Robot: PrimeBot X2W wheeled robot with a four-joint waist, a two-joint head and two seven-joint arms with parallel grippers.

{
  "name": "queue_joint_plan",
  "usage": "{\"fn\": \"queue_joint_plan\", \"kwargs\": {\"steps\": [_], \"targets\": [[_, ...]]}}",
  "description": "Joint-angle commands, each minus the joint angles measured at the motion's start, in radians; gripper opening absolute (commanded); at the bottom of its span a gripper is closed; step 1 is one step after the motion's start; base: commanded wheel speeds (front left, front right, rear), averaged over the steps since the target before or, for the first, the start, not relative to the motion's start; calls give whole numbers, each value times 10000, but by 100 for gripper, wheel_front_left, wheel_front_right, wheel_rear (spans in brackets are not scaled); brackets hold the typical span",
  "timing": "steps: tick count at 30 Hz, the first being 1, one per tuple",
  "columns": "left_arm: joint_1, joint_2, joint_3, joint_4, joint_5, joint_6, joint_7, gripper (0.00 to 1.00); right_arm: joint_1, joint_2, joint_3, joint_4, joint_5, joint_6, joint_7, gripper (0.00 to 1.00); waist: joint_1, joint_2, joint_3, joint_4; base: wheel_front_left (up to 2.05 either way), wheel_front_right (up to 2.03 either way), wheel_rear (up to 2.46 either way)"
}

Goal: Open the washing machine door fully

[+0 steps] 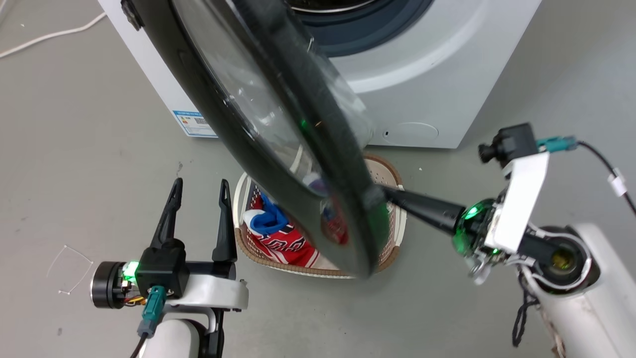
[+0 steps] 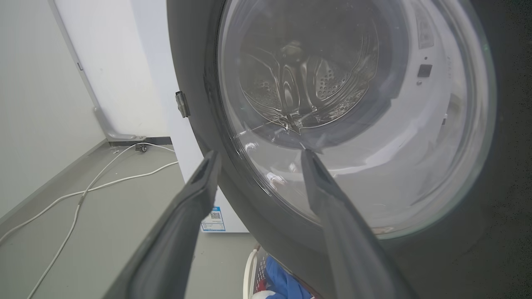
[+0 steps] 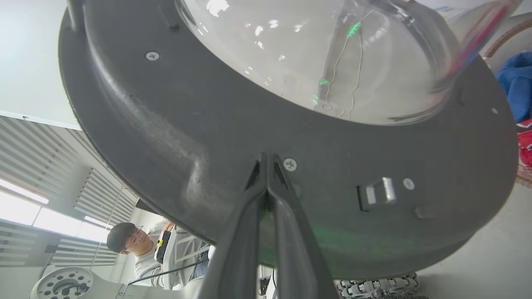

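Note:
The washing machine [image 1: 447, 74] is a white box at the top of the head view, its drum opening uncovered. The washing machine door [image 1: 189, 84], a black ring around a clear glass bowl, stands swung partway out over the floor. My right gripper [image 1: 386, 194] is shut, its tips pressed on the door's inner face near the free edge. The right wrist view shows those tips [image 3: 266, 160] against the dark ring [image 3: 166, 137], left of a metal latch [image 3: 376, 193]. My left gripper [image 1: 200, 186] is open and holds nothing, just left of the door. In the left wrist view its fingers [image 2: 259, 155] straddle the door's dark left rim.
A woven laundry basket [image 1: 390, 248] holding red and blue clothes sits on the floor under the door. A white cable [image 1: 49, 35] runs across the grey floor at far left. A person [image 3: 124, 245] sits behind me in the right wrist view.

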Motion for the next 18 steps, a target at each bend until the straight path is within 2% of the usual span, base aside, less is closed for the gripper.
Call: {"fn": "queue_joint_plan", "kwargs": {"steps": [1,8,18], "targets": [[160,-9,-49,15,28,12,-26,100,332,178,188,-160,11,29,129,0,1,0,-137,49,0,0,0],[377,-7,-96,81,6,24,-25,100,1015,615,729,-353,36,29,320,0,1,0,-511,141,0,0,0],[613,-9,-82,117,17,62,-26,100,1722,1084,934,-300,78,29,248,0,1,0,-911,171,0,0,0]]}}
